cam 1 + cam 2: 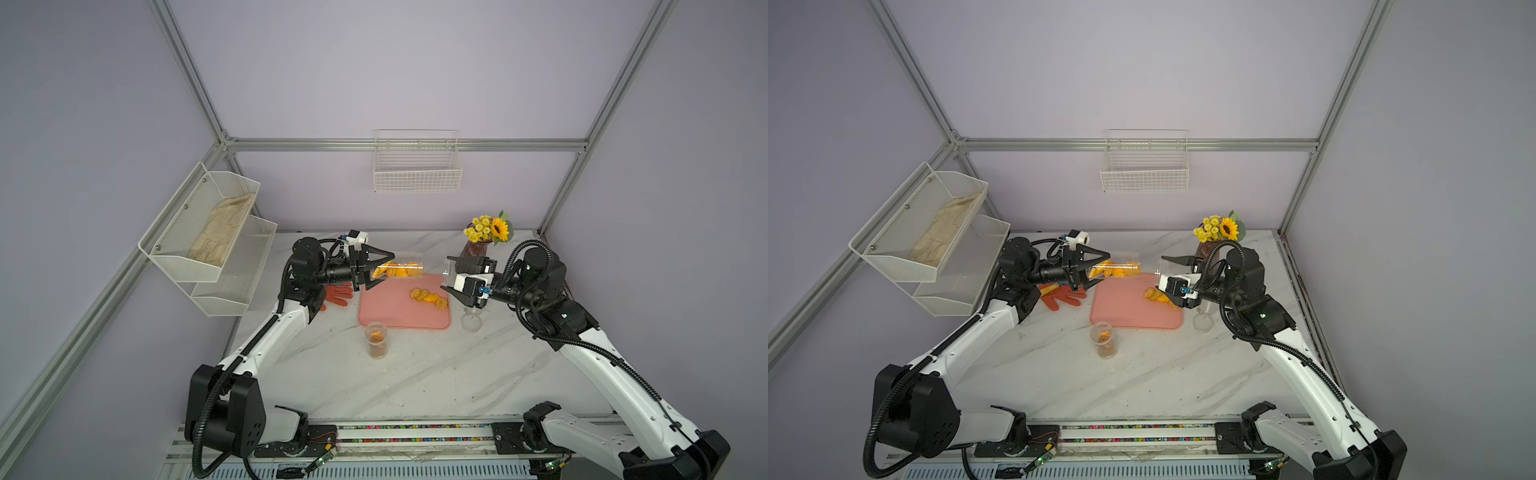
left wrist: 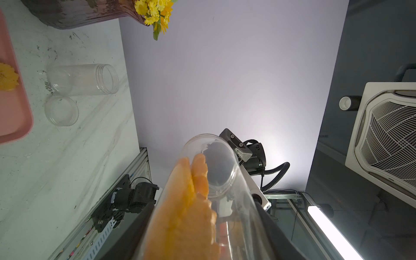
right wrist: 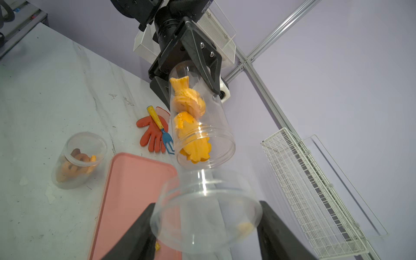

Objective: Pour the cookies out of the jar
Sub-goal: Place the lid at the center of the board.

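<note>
Both arms reach in from the desk's [image 1: 415, 374] near edge, wrists level, facing each other across the pink tray [image 1: 386, 307]. Loose cookies [image 1: 430, 298] lie on the tray, 5 o'clock of the jar's mouth. Left hand [image 1: 384, 270] clamps the clear jar [image 1: 409, 266] by its base, sideways over the tray's far edge, mouth toward 3 o'clock; cookies [image 1: 395, 271] sit inside, just past its fingertips. Right hand [image 1: 445, 272] pinches the clear lid [image 3: 206, 209].

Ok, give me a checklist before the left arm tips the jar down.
1. Open jar: ok, the right gripper holds the lid clear of its mouth.
2. Grip: ok, the left gripper fingers clamp the closed end.
3. Mouth above the pink tray: cannot tell, it hangs near the far edge.
4. Loose cookies: ok, several lie on the tray.
5. Landing space: ok, bare tray beside the pile.
</note>
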You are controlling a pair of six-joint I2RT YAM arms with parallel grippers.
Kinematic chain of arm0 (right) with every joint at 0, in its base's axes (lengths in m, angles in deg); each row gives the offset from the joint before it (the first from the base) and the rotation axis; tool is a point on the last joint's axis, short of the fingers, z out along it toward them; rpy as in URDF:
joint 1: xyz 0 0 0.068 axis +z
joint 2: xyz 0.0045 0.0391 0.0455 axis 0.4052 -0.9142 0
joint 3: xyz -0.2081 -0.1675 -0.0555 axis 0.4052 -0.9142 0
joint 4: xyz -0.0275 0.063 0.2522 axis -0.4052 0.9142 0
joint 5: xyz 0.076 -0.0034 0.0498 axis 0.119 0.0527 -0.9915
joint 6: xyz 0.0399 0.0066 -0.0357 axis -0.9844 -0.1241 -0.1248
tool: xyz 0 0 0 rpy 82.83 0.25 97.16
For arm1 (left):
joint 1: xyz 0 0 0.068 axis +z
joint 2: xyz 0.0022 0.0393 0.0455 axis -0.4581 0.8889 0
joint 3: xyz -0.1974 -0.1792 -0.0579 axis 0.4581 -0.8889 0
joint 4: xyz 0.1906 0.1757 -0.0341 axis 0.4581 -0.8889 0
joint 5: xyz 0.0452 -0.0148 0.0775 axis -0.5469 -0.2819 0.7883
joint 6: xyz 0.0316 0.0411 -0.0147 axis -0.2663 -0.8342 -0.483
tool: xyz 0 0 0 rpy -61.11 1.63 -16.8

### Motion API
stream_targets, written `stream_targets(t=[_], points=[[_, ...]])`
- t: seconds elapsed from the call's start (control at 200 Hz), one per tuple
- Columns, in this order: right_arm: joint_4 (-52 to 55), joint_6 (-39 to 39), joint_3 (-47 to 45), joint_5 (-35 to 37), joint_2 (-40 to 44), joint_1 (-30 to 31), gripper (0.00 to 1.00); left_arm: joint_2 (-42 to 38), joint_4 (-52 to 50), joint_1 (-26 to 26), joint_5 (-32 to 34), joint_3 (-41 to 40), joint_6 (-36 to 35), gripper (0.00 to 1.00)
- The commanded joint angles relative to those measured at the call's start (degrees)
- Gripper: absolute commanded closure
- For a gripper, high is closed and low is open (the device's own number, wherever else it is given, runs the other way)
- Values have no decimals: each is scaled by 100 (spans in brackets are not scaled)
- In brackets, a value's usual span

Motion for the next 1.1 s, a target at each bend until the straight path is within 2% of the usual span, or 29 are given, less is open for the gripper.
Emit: stream_targets(t=[0.0,0.085,0.15,0.27,0.375,0.575,0.765,0.9,1.095], points=[[213,34,114,44,-19,39,38,-22,205,-11,15,155,66,39],[427,-580,173,15,8,46,37,-21,209,-17,9,198,63,40],[525,-1393,114,57,117,39,37,-15,219,-14,0,225,49,40],[697,-2597,-344,-20,688,64,36,-13,200,-10,18,228,-10,40],[1396,-2984,-676,-69,1151,76,36,-24,178,-15,19,217,-52,40],[2957,-2690,-927,66,1240,129,36,-37,193,-15,22,215,-87,39],[4002,-2311,-821,609,299,404,37,-165,64,-12,25,82,-180,39],[4134,-2354,-812,1201,-190,922,35,-283,-296,-11,19,6,-458,38],[4001,-2752,-885,1771,-674,1246,35,-338,-668,18,19,-14,-773,38]])
